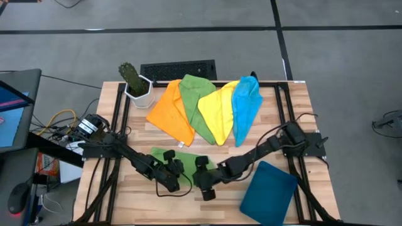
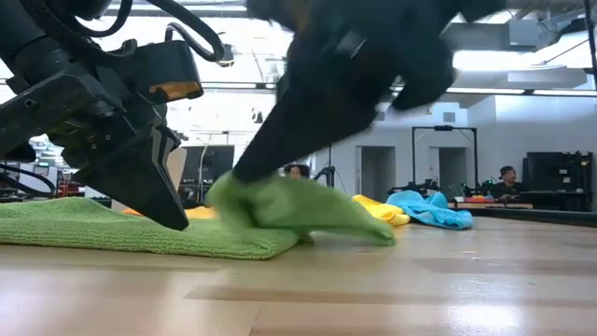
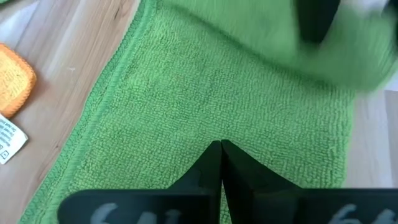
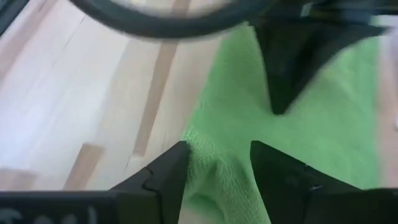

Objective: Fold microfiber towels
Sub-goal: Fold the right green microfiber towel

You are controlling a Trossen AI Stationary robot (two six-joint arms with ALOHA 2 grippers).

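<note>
Green towel [image 1: 164,155] is being folded at the front middle of the table [image 1: 295,119], between the two arms; the other four towels [image 1: 207,108] are fanned out behind it, untouched. Left gripper [image 3: 221,144] is seen with its fingers pressed together, tips down on the flat layer, pinning it. Right gripper [image 4: 214,163] is seen with its fingers apart, a raised ridge of green cloth standing between them; in the low view the turned-over flap [image 2: 298,207] is humped, not flat.

Judged step: release of the folded-over edge. To be done well:
- Pin kept down until the flap has been let go fully.
- Right fingers to be lifted straight up, so no loop is dragged off.
- Flap edge to be checked against the lower edge; hump to be pressed out before the next fold.

Risk: pile may snag on a fingertip.
</note>
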